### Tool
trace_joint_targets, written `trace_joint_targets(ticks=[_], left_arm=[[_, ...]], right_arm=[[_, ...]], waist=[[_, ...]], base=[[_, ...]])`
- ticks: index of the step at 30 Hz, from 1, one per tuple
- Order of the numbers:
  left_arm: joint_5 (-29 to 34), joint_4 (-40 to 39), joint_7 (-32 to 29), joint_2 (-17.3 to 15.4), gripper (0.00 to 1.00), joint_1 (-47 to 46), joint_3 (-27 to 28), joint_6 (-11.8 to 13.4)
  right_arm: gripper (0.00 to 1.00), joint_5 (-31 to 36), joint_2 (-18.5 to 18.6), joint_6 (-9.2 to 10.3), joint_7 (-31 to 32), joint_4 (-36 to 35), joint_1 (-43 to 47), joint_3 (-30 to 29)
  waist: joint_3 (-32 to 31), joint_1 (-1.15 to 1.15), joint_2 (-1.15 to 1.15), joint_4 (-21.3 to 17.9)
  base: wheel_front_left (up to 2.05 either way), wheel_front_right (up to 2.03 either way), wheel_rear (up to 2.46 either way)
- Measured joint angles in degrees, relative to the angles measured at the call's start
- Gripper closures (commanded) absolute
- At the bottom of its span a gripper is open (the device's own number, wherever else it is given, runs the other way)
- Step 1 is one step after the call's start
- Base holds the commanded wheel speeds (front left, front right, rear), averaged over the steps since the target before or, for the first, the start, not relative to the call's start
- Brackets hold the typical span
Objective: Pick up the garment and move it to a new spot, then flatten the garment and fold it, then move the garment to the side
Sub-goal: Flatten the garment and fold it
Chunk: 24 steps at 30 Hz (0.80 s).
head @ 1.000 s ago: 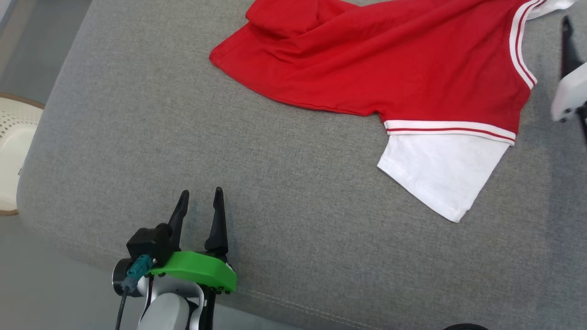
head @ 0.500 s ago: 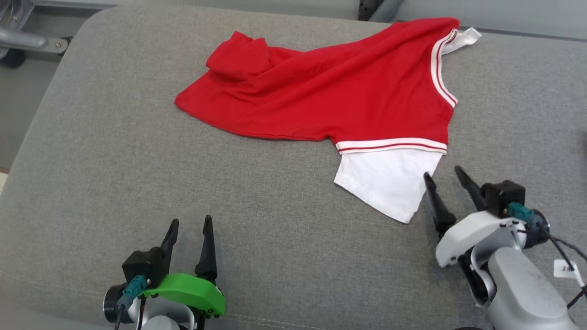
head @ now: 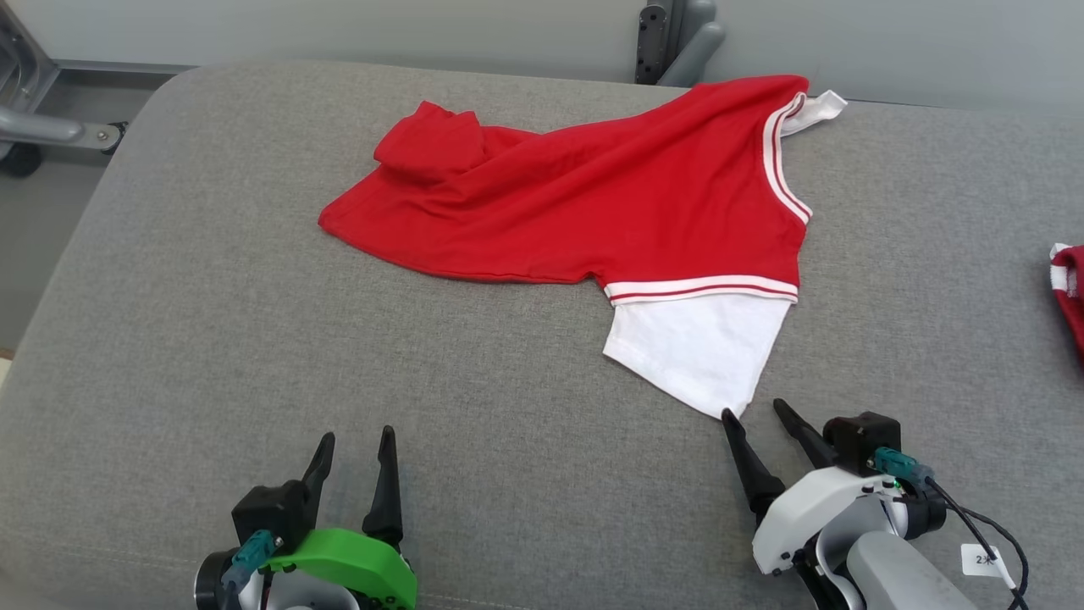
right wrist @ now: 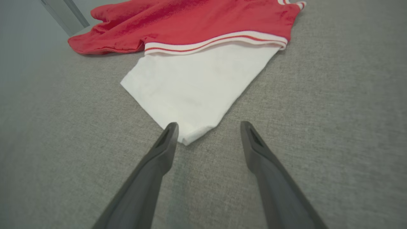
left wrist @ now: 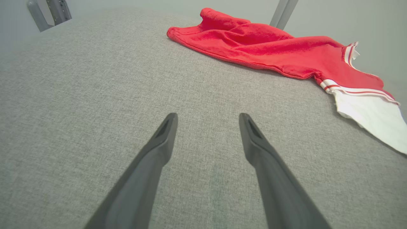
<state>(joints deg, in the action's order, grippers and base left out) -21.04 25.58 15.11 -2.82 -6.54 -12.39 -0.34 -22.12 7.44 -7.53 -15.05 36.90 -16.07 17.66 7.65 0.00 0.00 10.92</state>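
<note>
**Garment spread on grey cushion; both grippers open and empty**

The grey cushion [head: 212, 322] bears the red-and-white garment [head: 610, 195] toward 12 o'clock. The head camera has shifted since the earlier frame, so a second red cloth [head: 1069, 288] now shows at 3 o'clock. The left gripper [head: 356, 435], at 7 o'clock, has its fingers spread and empty. The right gripper [head: 752, 408], at 5 o'clock, is spread and now sits at the tip of the white sleeve [head: 699, 352]. The writing on the cable tag [head: 982, 559] is illegible.

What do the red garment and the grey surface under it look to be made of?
The garment: soft knit fabric, likely cotton jersey, matte; it drapes in loose folds and has ribbed-looking striped trim. The grey surface: coarse woven upholstery cloth, probably over padding, judging by the flecked weave and rounded corners.
</note>
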Motion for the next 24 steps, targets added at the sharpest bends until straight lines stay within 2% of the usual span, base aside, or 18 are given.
trace_joint_targets(ticks=[8,9,10,11,12,24], left_arm=[[-0.1,0.1,0.0,0.0,0.0,0.0,-0.2,-0.2],[-0.1,0.1,0.0,0.0,0.0,0.0,-0.2,-0.2],[-0.1,0.0,0.0,0.0,0.0,0.0,-0.2,-0.1],[-0.1,-0.1,0.0,0.0,0.0,0.0,-0.2,-0.1],[-0.1,-0.1,0.0,0.0,0.0,0.0,-0.2,-0.1],[0.2,0.6,0.0,0.0,0.0,0.0,1.1,-0.4]], right_arm=[[0.0,0.4,-0.6,-0.01,-0.2,4.7,-2.1,-0.4],[0.12,0.6,-0.7,-0.01,-0.2,5.3,-2.5,-0.5],[0.51,0.6,-0.7,-0.01,-0.2,5.5,-2.8,-0.6],[0.72,0.6,-0.8,-0.01,-0.2,5.7,-3.1,-0.7],[1.0,0.6,-0.8,-0.01,-0.2,5.8,-3.2,-0.7],[1.0,-1.4,0.9,-0.03,-0.2,3.7,0.6,-1.3]], waist=[[1.1,0.0,0.0,2.0],[1.4,0.0,0.0,2.1],[1.6,0.0,0.0,2.3],[1.8,0.0,0.0,2.4],[2.0,0.0,0.0,2.4],[1.1,0.0,0.0,-0.7]], base=[[0.0,0.0,0.0],[0.0,0.0,0.0],[0.0,0.0,0.0],[0.0,0.0,0.0],[0.0,0.0,0.0],[0.0,0.0,0.0]])
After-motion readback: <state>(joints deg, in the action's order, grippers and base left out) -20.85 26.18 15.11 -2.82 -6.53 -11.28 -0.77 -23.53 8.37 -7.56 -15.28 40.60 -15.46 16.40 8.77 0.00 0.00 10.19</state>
